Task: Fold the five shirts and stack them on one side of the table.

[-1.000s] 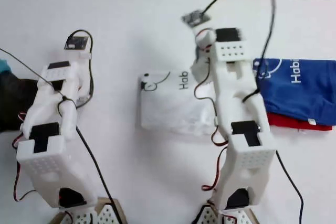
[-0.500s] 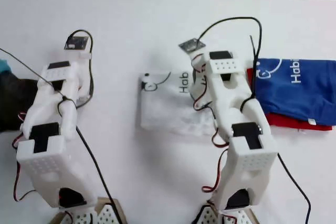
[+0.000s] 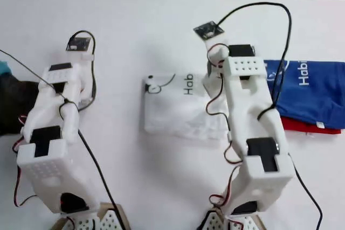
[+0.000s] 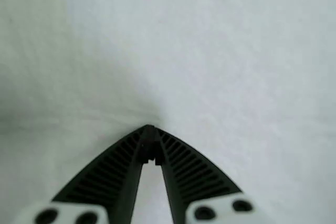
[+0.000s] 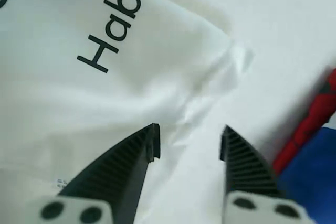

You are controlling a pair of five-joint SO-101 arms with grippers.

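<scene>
The right claw (image 5: 189, 142) hangs released over the white shirt (image 5: 105, 103), maybe to stack it by the table's (image 3: 161, 36) right edge; the left claw (image 4: 149, 140) sits clenched.

1. The left tool (image 4: 149, 132) points down at the white desk (image 4: 231, 45), its tips brought together in a sharp point.
2. Its two black, ribbed fingers (image 4: 118, 169) spread apart toward the white mounts at the base, forming a narrow wedge.
3. The tips sit close above the desk, with a soft shadow around them.
</scene>
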